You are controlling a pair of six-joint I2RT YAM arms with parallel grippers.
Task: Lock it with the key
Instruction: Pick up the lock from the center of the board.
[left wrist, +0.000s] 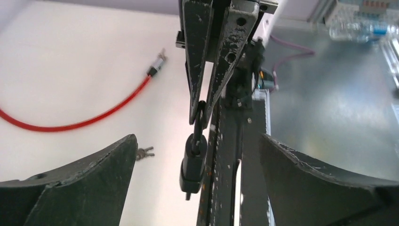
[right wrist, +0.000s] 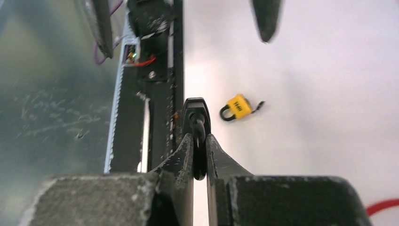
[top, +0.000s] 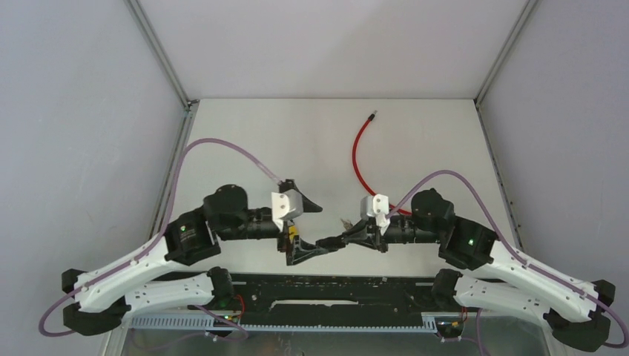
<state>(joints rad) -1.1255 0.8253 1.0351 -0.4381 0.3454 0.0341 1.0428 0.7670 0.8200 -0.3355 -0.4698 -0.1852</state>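
Two sets of fingers met low at centre in the top view. The right fingers [top: 337, 241] reached toward nine o'clock, pinched on a small dark thing. The left fingers [top: 310, 205] stood spread wide around it, one at twelve o'clock and one at six. A yellow padlock [top: 291, 234] sat at nine o'clock of that meeting point. A red cable [top: 358, 152] curved over the counter [top: 245, 133] at one o'clock, well apart.

In the left wrist view the right fingers came down from twelve o'clock, closed on the shackle of a black padlock [left wrist: 193, 165]. It hung with its long axis from twelve to six, between the open left fingers and touching neither. The keys [left wrist: 145, 152] lay on the counter at nine o'clock of it, held by no one. I judged the empty left arm set to take the black padlock.

In the right wrist view the black padlock stuck out at twelve o'clock from the closed fingers, with the yellow padlock on the counter at two o'clock and nothing between.
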